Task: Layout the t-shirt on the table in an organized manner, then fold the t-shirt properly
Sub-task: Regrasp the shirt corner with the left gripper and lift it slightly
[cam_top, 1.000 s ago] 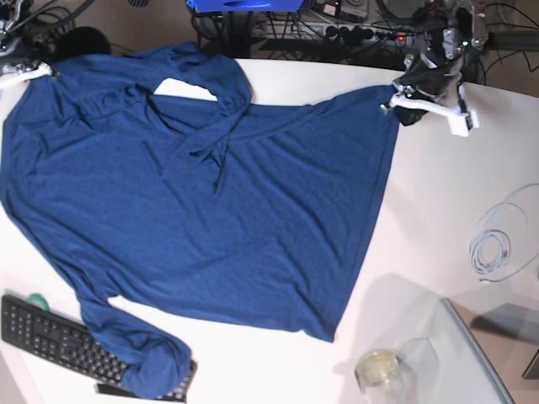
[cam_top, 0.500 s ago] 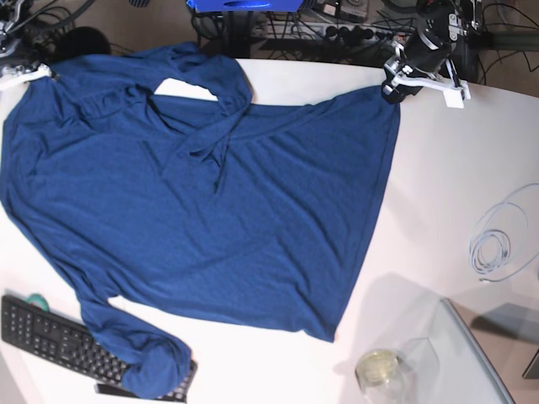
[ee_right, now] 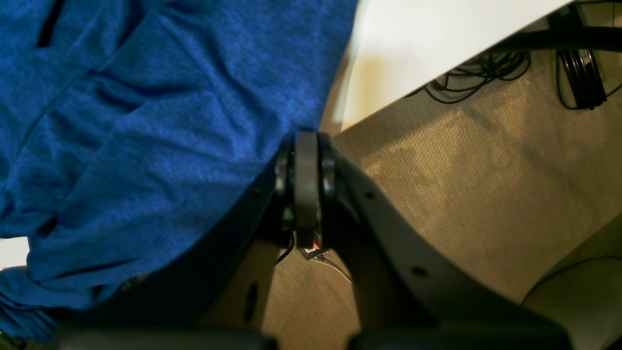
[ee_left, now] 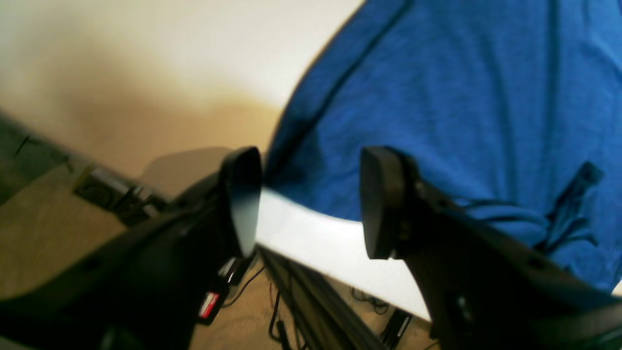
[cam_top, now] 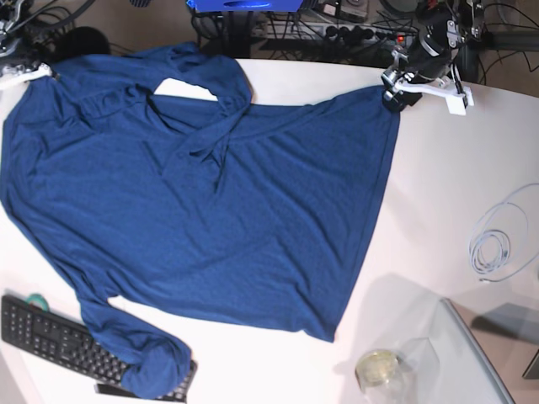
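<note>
The dark blue t-shirt (cam_top: 210, 210) lies spread over the white table (cam_top: 446, 194), with a sleeve folded across its chest and another bunched at the lower left. My left gripper (cam_top: 394, 88) hovers at the shirt's upper right corner. In the left wrist view it (ee_left: 306, 204) is open, with the t-shirt's corner (ee_left: 311, 238) showing between its fingers. At the far upper left, my right gripper (cam_top: 34, 72) is shut on the shirt's corner. The right wrist view shows its jaws (ee_right: 307, 184) pressed together at the fabric edge (ee_right: 146, 121).
A black keyboard (cam_top: 59, 341) sits at the lower left, partly under the bunched sleeve. A coiled white cable (cam_top: 493, 248) lies at the right. A glass jar (cam_top: 377, 368) and a glass panel (cam_top: 472, 353) stand at the lower right. Cables and power strips run behind the table.
My left gripper has opened and let go of the shirt's upper right corner, which now rests on the table. It sank a little toward the table's back edge. The right arm held still.
</note>
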Controlling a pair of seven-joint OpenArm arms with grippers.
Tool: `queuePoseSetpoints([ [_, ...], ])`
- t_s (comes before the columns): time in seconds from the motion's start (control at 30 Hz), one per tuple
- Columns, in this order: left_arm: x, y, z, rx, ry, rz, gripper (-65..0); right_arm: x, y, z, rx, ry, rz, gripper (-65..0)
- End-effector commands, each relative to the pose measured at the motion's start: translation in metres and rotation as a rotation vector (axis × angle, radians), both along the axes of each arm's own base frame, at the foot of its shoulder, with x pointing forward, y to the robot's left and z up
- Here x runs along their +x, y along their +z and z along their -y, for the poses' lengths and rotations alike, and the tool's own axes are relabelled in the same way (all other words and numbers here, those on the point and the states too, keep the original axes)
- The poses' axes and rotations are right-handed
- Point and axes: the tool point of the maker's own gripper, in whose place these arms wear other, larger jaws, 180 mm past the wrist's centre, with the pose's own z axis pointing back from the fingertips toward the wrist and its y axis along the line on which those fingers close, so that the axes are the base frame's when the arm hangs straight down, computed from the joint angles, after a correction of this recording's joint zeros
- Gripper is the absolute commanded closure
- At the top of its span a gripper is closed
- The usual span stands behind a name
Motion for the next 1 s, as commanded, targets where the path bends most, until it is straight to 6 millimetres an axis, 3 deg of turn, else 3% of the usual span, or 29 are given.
queuePoseSetpoints([
  [0.0, 0.001, 0.005, -0.005, 0.008, 0.002, 0.020, -31.3, 0.004, 0.008, 0.007, -0.027, 0.008, 0.022, 0.0],
  [0.23, 0.008, 0.005, -0.001, 0.004, -0.004, 0.029, -31.3, 0.004, 0.008, 0.007, -0.027, 0.008, 0.022, 0.0],
  [0.43, 0.007, -0.009, -0.004, -0.009, 0.014, -0.003, -30.6, 0.005, 0.008, 0.007, -0.027, 0.008, 0.024, 0.0],
  [0.53, 0.005, -0.013, -0.004, -0.011, 0.018, -0.013, -20.9, 0.005, 0.008, 0.007, -0.027, 0.008, 0.024, 0.0],
  [0.67, 0.005, -0.011, -0.007, -0.007, 0.020, -0.010, -0.3, 0.006, 0.008, 0.006, -0.025, 0.010, 0.026, 0.0],
  [0.8, 0.010, 0.002, -0.009, 0.008, 0.012, 0.024, 0.0, 0.007, 0.008, 0.006, -0.024, 0.010, 0.025, 0.0],
  [0.97, 0.031, 0.033, -0.004, 0.030, -0.023, 0.117, 0.0, 0.014, 0.018, 0.010, -0.051, 0.019, 0.047, 0.0],
])
